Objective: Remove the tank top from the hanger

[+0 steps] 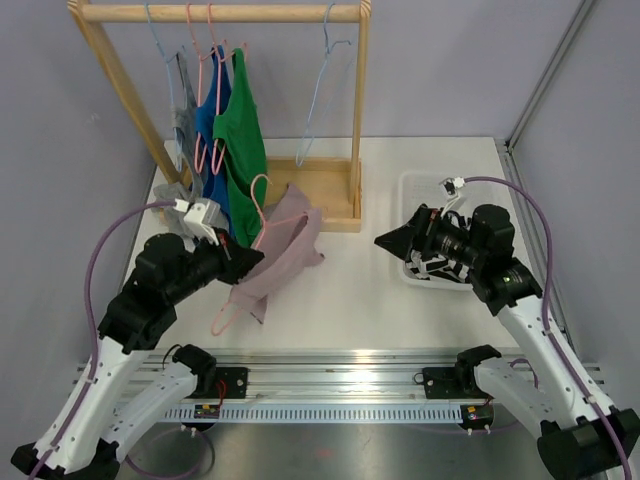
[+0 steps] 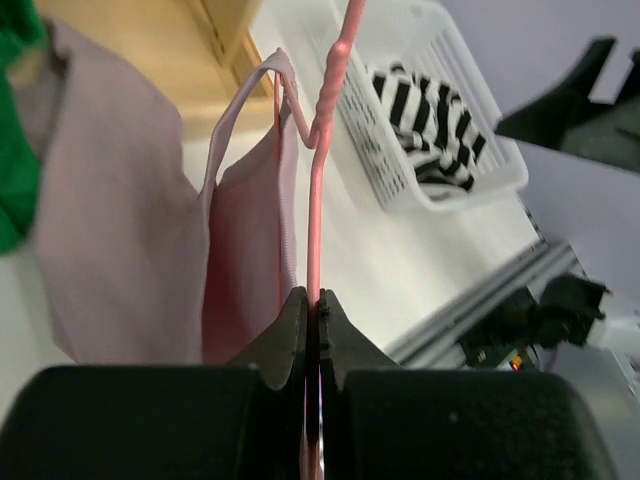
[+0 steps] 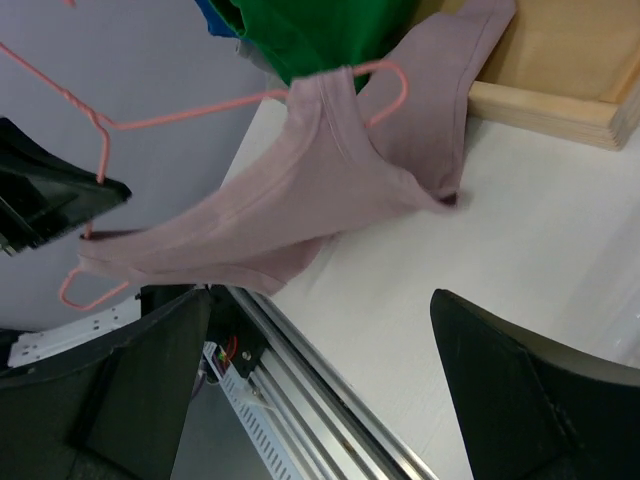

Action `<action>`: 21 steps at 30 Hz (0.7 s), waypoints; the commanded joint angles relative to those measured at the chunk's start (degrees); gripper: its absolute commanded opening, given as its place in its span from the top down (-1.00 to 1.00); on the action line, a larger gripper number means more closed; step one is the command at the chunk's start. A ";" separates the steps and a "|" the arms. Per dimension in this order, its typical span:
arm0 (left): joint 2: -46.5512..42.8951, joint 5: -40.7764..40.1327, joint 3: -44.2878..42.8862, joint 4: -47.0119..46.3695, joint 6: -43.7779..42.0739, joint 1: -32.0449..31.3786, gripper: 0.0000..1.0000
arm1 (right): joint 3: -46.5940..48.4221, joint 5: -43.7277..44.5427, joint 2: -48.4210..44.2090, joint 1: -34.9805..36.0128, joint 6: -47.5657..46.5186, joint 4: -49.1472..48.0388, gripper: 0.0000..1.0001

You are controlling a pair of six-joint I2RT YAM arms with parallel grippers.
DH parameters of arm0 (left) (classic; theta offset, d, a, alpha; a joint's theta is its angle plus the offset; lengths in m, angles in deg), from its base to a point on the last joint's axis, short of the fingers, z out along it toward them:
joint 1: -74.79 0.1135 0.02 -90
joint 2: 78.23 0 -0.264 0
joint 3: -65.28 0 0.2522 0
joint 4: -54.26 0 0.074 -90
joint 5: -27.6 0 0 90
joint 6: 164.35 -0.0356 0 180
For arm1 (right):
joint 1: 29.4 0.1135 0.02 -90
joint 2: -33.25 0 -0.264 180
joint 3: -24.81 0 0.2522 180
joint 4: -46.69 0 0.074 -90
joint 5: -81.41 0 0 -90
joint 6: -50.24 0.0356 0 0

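Note:
A dusty-pink tank top (image 1: 288, 245) hangs on a pink wire hanger (image 1: 258, 195), partly draped over the table and the rack's base. My left gripper (image 1: 247, 262) is shut on the hanger's wire and holds it off the rack. The left wrist view shows the jaws (image 2: 313, 300) clamped on the pink wire (image 2: 315, 200), with the tank top (image 2: 120, 230) to their left. My right gripper (image 1: 385, 240) is open and empty, right of the top. In the right wrist view (image 3: 322, 300) it faces the tank top (image 3: 300, 190) and the hanger (image 3: 180, 115).
A wooden rack (image 1: 220, 12) at the back left holds green (image 1: 240, 130), blue and grey tops on hangers and an empty light-blue hanger (image 1: 320, 90). A white basket (image 1: 420, 177) with a striped cloth stands at the right. A metal rail runs along the near edge.

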 commanded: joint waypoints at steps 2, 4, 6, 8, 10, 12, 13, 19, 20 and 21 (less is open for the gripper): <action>-8.70 8.16 9.03 -9.83 6.32 -0.33 1.00 | -6.05 -5.14 3.81 0.49 10.62 -19.73 -0.99; -11.88 9.56 13.24 -12.11 9.38 -0.33 1.00 | -8.25 -3.22 6.53 2.24 12.81 -24.37 -0.99; -13.03 11.67 15.63 -14.22 11.50 -0.33 1.00 | -8.35 -0.32 8.82 4.96 12.39 -25.81 -0.97; -13.74 14.22 19.31 -18.16 14.57 -0.33 1.00 | -6.95 7.40 11.81 11.28 9.76 -24.94 -0.96; -14.36 16.15 21.61 -21.17 17.83 -0.42 1.00 | -5.36 14.60 14.45 16.29 8.00 -24.05 -0.94; -14.36 17.47 24.43 -25.74 20.02 -0.42 1.00 | -4.92 18.05 16.12 18.24 7.82 -24.58 -0.90; -13.84 18.52 24.96 -26.97 21.78 -0.51 1.00 | -4.31 19.29 17.52 18.77 7.47 -24.67 -0.87; -13.22 18.19 23.73 -27.34 21.18 -0.77 1.00 | -1.85 24.12 22.01 21.41 2.73 -22.30 -0.61; -12.96 18.10 23.38 -26.72 20.83 -0.77 1.00 | -1.76 24.57 22.27 21.85 2.20 -22.12 -0.57; -12.87 18.01 22.94 -26.46 20.22 -0.77 1.00 | -1.58 25.09 22.71 21.94 1.76 -21.42 -0.55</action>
